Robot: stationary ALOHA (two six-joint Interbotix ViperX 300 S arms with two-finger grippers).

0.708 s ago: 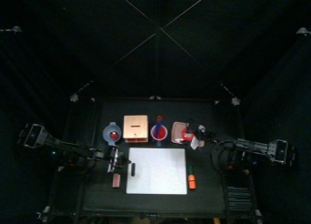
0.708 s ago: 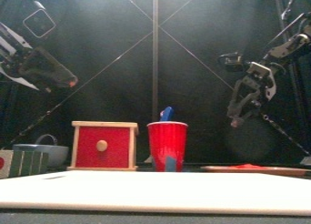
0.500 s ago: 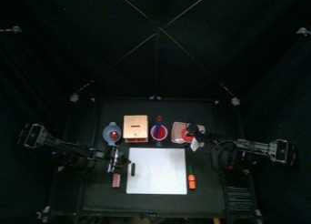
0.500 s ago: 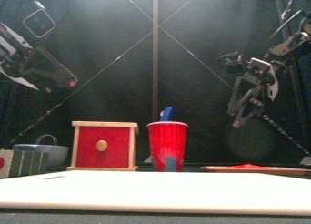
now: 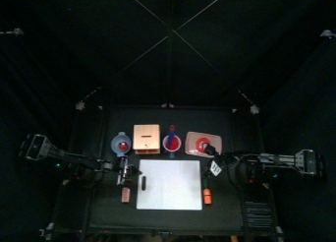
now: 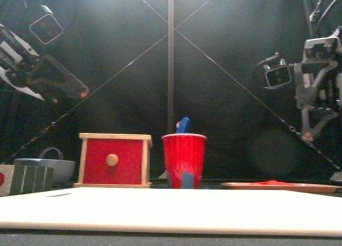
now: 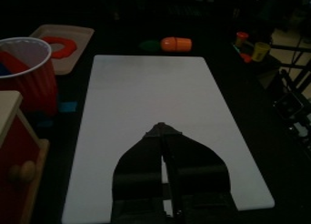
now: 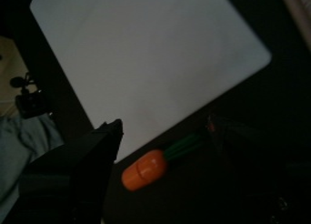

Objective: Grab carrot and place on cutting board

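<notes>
The cutting board (image 5: 172, 185) lies flat at the near middle of the worktop (image 5: 98, 214), bare on its upper face. The carrot (image 5: 207, 196) lies on the worktop just beside the board's right edge, toward the near right corner, not on the board. In the right wrist view the carrot (image 8: 145, 170) shows an orange body with a green end, close to the board (image 8: 145, 59) but off it.

The right hand (image 8: 158, 141) hangs above the carrot and the board's right edge, its jaws apart and holding nothing. In the front view the right hand (image 6: 315, 85) is raised well above the worktop on the right side.

The left hand (image 7: 163, 146) is just left of the board, jaws together, gripping nothing. In the front view it (image 6: 60, 85) is raised on the left.

Along the far side of the worktop, from left to right: a wooden box (image 6: 114, 159) with a red front, a red cup (image 6: 185, 160) with a blue item standing in it, and a pink tray (image 5: 202, 143). A grey container (image 6: 38, 174) stands left of the box.
</notes>
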